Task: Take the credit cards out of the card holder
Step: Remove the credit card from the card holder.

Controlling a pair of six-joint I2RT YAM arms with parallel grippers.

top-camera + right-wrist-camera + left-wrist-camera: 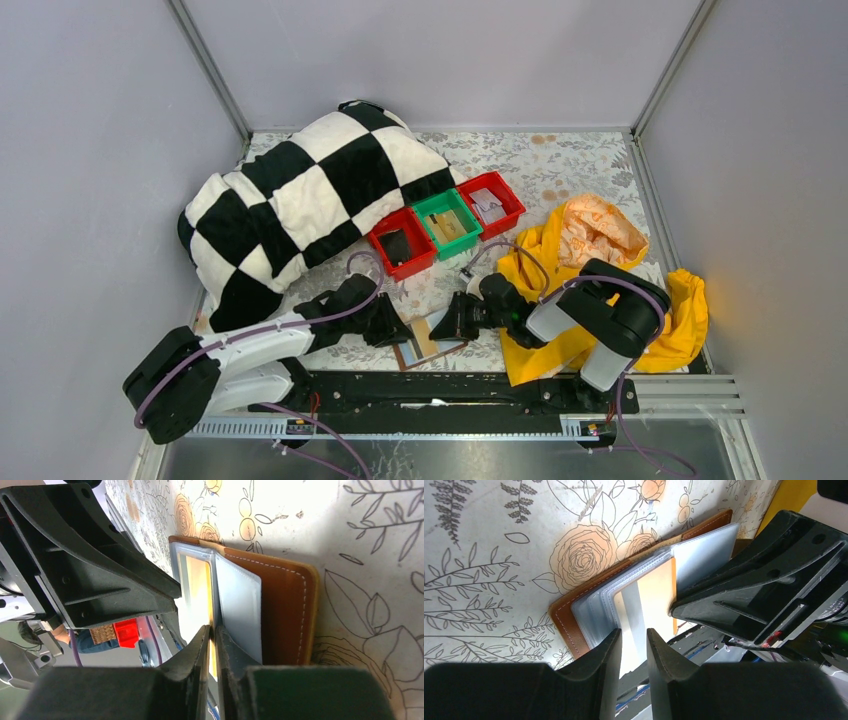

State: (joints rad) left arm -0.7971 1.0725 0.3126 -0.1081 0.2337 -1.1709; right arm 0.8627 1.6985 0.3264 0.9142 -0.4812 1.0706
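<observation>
The card holder (425, 347) lies open at the near edge of the counter (484, 580), right between the two arms. Its brown cover is flat on the flowered cloth and its clear sleeves are fanned up. I'd say they're in the middle of pulling a card, with one arm steadying and the other drawing. The left claw (633, 632) straddles the near end of the sleeves, but the gap between its fingers is part open, so it isn't clamped on the holder. The right claw (212, 627) is pinched almost to nothing around a thin bright edge. I can't tell whether it truly has the tan credit card (654, 600) or only the lip of the sleeve. The next move, I'd guess, calls for a firm bite on the card alone. Then it needs a straight pull along the pocket while the left arm keeps the holder from sliding, and a carry to wherever the cards go.

The left wrist view shows the right claw's tip meeting the tan card's edge and the card's pale stripe. The right wrist view shows that too, and it also shows how tightly its own fingers sit and a grey sleeve that looks empty over the cover. Only the overhead view takes in the red and green bins (448, 224) behind, the checkered blanket (300, 190) and the yellow cloth (590, 270) under the right arm.
</observation>
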